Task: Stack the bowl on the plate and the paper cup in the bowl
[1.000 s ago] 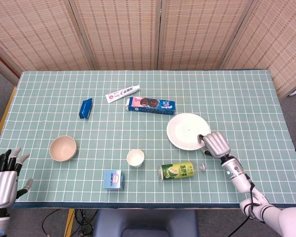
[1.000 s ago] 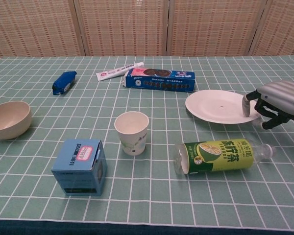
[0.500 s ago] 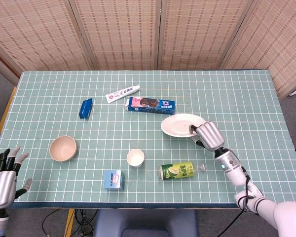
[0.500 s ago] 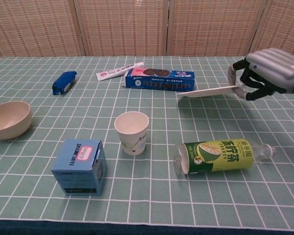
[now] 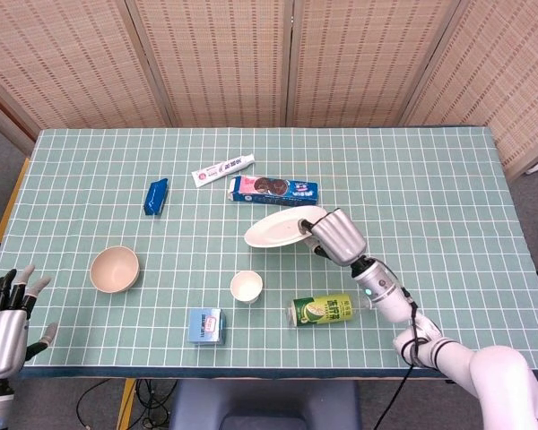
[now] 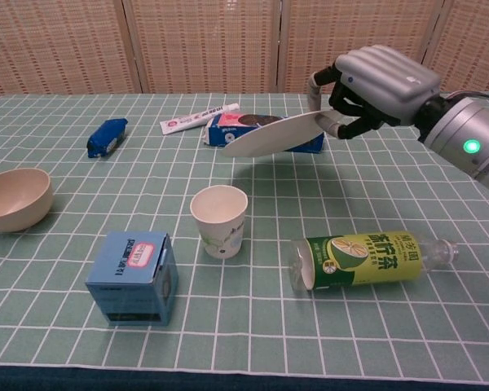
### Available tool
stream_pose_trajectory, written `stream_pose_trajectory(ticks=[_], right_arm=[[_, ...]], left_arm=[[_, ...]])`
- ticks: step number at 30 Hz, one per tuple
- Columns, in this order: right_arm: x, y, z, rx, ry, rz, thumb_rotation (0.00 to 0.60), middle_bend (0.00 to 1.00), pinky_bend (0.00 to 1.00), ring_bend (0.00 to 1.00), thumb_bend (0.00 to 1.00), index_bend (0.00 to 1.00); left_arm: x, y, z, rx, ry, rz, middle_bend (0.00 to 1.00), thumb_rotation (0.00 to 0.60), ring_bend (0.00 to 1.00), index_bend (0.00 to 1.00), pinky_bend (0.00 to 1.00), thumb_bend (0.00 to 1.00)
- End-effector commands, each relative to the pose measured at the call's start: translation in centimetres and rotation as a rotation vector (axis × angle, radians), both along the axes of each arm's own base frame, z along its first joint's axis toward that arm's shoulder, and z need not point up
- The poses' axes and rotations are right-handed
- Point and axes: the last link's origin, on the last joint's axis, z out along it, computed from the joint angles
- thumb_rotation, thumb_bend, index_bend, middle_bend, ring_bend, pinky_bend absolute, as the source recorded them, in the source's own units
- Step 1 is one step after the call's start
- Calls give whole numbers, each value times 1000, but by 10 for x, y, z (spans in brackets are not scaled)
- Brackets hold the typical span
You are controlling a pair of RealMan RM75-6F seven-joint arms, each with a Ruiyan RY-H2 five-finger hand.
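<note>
My right hand (image 5: 338, 237) (image 6: 378, 82) holds the white plate (image 5: 276, 228) (image 6: 273, 134) by its rim, lifted off the table and tilted, over the middle of the table. The paper cup (image 5: 247, 287) (image 6: 220, 221) stands upright below and in front of the plate. The beige bowl (image 5: 115, 269) (image 6: 12, 199) sits at the left side of the table. My left hand (image 5: 6, 318) hangs open off the table's front left corner, holding nothing.
A green tea bottle (image 5: 323, 310) (image 6: 363, 260) lies on its side right of the cup. A blue cookie box (image 5: 273, 189) (image 6: 265, 133), a toothpaste tube (image 5: 223, 168), a blue packet (image 5: 156, 196) and a light blue carton (image 5: 205, 325) (image 6: 134, 277) lie around the table.
My right hand has lifted the plate off the table at the right and carried it left and up toward the middle. The left hand has barely moved.
</note>
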Motion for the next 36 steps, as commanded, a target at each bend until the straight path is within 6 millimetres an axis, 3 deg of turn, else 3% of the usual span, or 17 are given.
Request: stream_pose_trajectory(ticks=[1, 9, 16, 27, 36], right_arm=[[21, -5, -12, -2, 6, 45, 600, 939, 1000, 945, 456, 661], [57, -14, -43, 18, 41, 101, 600, 938, 1000, 945, 456, 661], [71, -19, -62, 28, 78, 110, 600, 936, 1000, 942, 456, 661], [65, -10, -81, 62, 125, 99, 600, 913, 1000, 932, 408, 657], [55, -5, -88, 107, 173, 50, 600, 868, 1000, 903, 182, 458]], left_arm=[[-1, 0, 1, 2, 0, 1, 34, 600, 17, 190, 92, 250], [-4, -1, 5, 12, 1, 8, 34, 600, 17, 189, 92, 250], [-7, -2, 7, 13, -1, 16, 34, 600, 17, 189, 92, 251], [-8, -3, 8, 15, -3, 15, 34, 600, 14, 189, 92, 251], [-7, -3, 6, 15, -4, 6, 34, 600, 11, 184, 92, 250]])
